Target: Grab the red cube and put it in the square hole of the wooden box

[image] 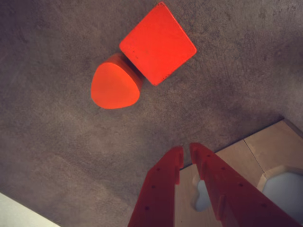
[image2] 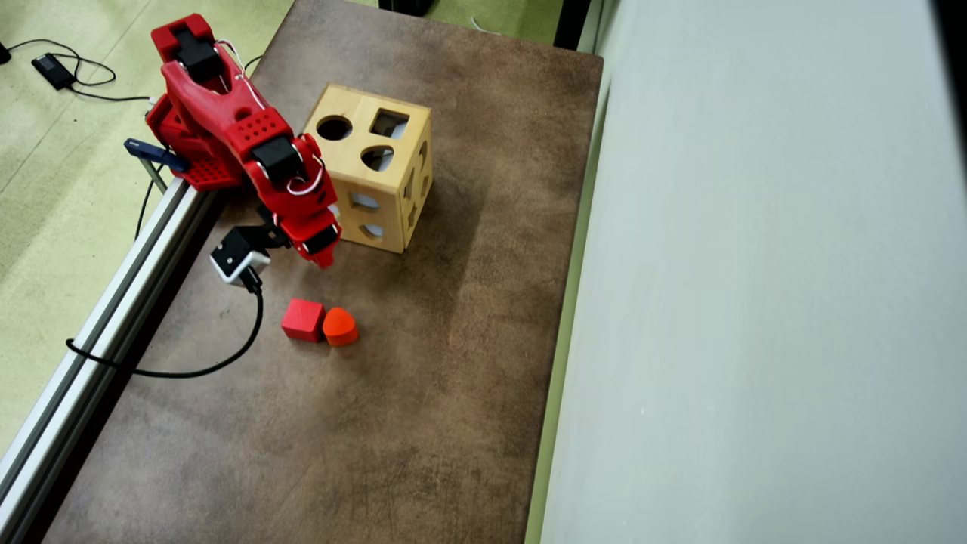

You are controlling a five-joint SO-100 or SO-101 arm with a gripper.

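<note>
The red cube [image2: 304,319] lies on the brown mat, touching the orange rounded block [image2: 340,326] on its right in the overhead view. In the wrist view the cube [image: 157,43] is at the top, the orange block [image: 115,87] just below-left of it. The wooden box [image2: 374,175] stands behind them; its top face holds the square hole [image2: 389,123], a round hole [image2: 334,127] and a rounded-triangle hole [image2: 377,157]. My red gripper [image2: 323,257] hangs beside the box's front-left corner, above and short of the cube. Its jaws [image: 186,149] are nearly together and hold nothing.
The box's lower corner [image: 265,151] fills the wrist view's bottom right, close behind the fingers. A metal rail [image2: 113,302] and a black cable [image2: 227,355] run along the mat's left side. A pale raised surface [image2: 755,302] borders the right.
</note>
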